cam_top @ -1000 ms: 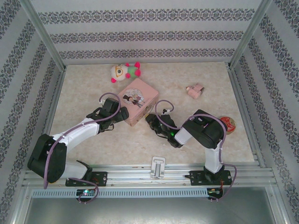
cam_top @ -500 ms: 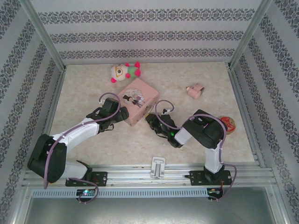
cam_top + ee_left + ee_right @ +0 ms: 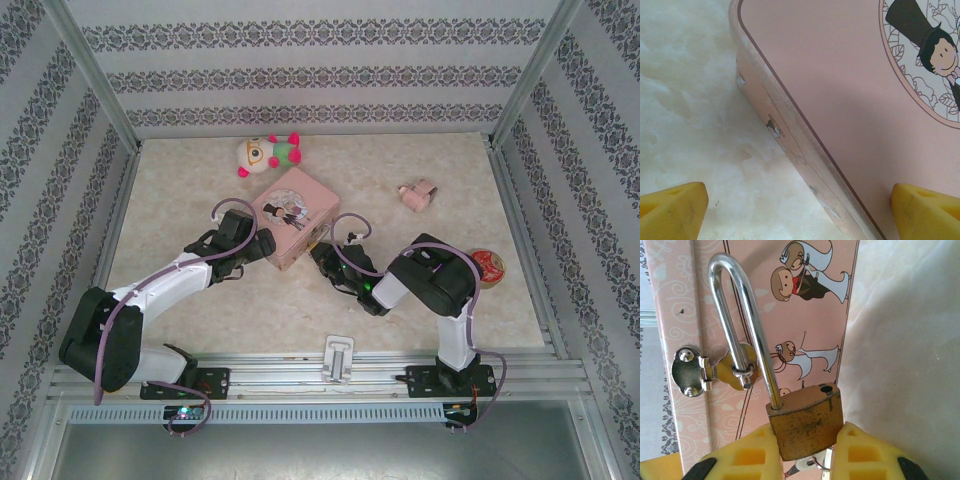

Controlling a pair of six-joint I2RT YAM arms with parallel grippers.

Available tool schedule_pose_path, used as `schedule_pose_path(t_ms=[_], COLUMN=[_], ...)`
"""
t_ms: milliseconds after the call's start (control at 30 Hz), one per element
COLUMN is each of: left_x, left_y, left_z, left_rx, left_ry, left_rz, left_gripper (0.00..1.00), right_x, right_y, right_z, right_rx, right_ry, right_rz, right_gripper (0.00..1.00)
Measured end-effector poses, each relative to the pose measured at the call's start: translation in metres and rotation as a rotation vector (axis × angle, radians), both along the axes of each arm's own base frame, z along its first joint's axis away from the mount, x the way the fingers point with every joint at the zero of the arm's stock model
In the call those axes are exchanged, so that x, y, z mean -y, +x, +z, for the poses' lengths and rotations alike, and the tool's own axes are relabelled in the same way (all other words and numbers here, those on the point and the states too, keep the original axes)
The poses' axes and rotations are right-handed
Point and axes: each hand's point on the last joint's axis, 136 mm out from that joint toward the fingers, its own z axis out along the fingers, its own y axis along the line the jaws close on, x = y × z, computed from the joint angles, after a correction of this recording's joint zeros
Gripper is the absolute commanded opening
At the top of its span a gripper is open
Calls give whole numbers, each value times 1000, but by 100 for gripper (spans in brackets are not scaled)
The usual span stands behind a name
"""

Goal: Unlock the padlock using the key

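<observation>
The brass padlock (image 3: 807, 422) sits between the yellow fingers of my right gripper (image 3: 805, 455), which is shut on its body. Its silver shackle (image 3: 740, 315) stands raised; one leg stays in the body, and the free leg passes through the ring of the clasp (image 3: 715, 367) on the pink box (image 3: 805, 300). The body's second hole is empty. A silver key (image 3: 812, 465) with a ring pokes out under the padlock. In the top view the right gripper (image 3: 322, 258) is at the box's (image 3: 295, 215) near right side. My left gripper (image 3: 262, 245) is open, straddling the box's left edge (image 3: 790, 145).
A plush toy (image 3: 268, 153) lies behind the box. A small pink object (image 3: 417, 193) rests at the far right, and a round red-gold tin (image 3: 487, 266) sits by the right arm. A metal bracket (image 3: 339, 357) stands at the near edge. Patterned walls enclose the table.
</observation>
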Motion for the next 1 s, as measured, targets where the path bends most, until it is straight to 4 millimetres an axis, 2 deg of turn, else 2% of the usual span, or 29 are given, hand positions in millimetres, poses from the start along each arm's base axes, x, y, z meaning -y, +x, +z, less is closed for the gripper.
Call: schedule_pose_path(t_ms=[1000], left_x=[0], left_y=[0], left_z=[0], left_rx=[-1], left_ry=[0], left_rz=[0], left_gripper=[93], right_x=[3], right_y=[3], right_z=[10], right_rx=[34], right_ry=[41], right_rz=[-27], right_gripper=[0])
